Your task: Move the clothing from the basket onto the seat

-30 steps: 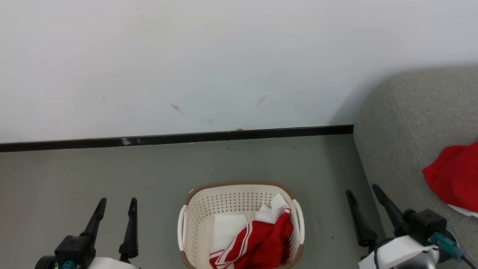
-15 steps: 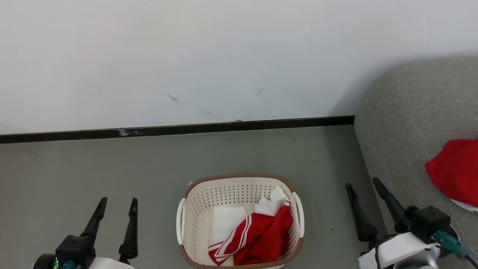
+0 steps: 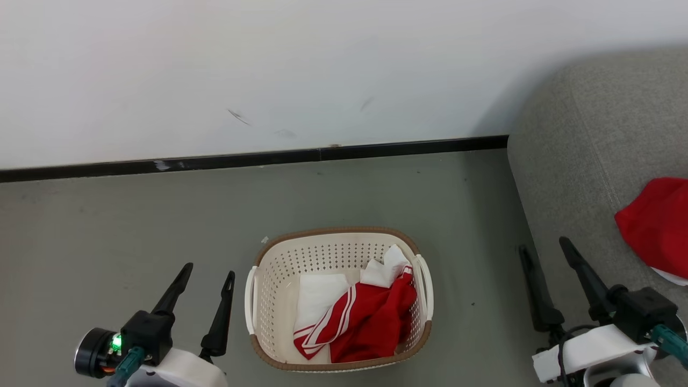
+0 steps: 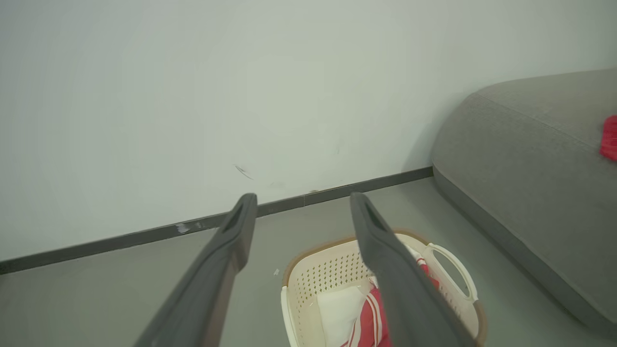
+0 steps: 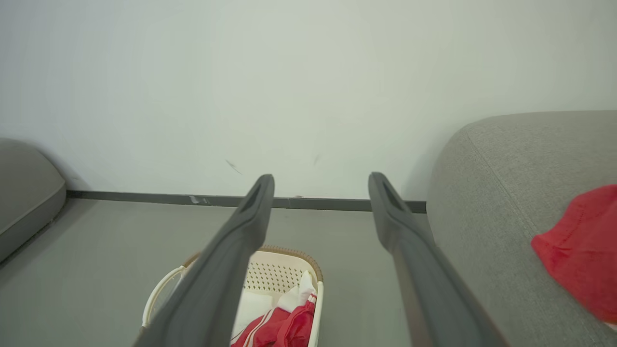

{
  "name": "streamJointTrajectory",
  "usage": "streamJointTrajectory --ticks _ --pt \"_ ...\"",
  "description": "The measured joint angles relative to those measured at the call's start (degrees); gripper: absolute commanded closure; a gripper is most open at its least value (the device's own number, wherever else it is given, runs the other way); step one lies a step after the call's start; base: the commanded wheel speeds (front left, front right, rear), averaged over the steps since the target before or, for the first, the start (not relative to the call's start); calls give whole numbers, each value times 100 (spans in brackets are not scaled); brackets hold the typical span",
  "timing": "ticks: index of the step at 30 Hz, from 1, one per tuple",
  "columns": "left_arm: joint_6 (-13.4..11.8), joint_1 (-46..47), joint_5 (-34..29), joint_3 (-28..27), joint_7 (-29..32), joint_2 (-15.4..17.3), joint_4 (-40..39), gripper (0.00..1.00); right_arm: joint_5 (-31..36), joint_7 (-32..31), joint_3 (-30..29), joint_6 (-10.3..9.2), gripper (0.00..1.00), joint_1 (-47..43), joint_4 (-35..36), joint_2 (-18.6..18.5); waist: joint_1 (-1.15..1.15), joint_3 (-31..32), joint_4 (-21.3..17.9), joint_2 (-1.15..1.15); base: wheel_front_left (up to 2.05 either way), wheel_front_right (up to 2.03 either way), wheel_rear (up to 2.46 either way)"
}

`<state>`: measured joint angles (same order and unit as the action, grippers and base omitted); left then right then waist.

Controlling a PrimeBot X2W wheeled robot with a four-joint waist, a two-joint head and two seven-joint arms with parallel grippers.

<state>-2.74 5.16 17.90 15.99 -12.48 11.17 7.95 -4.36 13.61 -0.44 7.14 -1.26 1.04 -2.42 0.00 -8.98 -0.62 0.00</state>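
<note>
The cream basket (image 3: 274, 279) stands on the floor at the bottom centre, holding red clothing (image 3: 371, 317) with white stripes and a white panel. Another red garment (image 3: 653, 226) lies on the grey seat (image 3: 586, 134) at the right. My left gripper (image 3: 208, 270) hovers open to the basket's left, nothing between its fingers. My right gripper (image 3: 544, 243) is open between basket and seat, also empty. The left wrist view shows the basket (image 4: 313, 270) below the open left gripper (image 4: 301, 200). In the right wrist view, the basket (image 5: 284, 267) sits low and the seat's garment (image 5: 578, 250) lies at the right.
A white wall with a black baseboard (image 3: 242, 159) runs behind the basket. Grey floor (image 3: 134, 226) spreads around it. A second grey cushion edge (image 5: 24, 193) appears at the far left of the right wrist view.
The head camera has tilted down, so the whole scene shifted up. Both grippers sit slightly higher in view, the left one nearer the basket. Both stay open.
</note>
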Motion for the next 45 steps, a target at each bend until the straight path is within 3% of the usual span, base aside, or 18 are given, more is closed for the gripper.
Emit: streamJointTrajectory --ticks 18,45 --pt "312 823 -352 548 283 -127 475 0 49 10 -474 0 0 45 580 8 0 -870 -285 0 0 0 0" --pt "600 2100 -955 1092 535 -158 1377 0 -170 59 -360 1 0 1244 938 11 0 -2556 -990 0 0 0 0"
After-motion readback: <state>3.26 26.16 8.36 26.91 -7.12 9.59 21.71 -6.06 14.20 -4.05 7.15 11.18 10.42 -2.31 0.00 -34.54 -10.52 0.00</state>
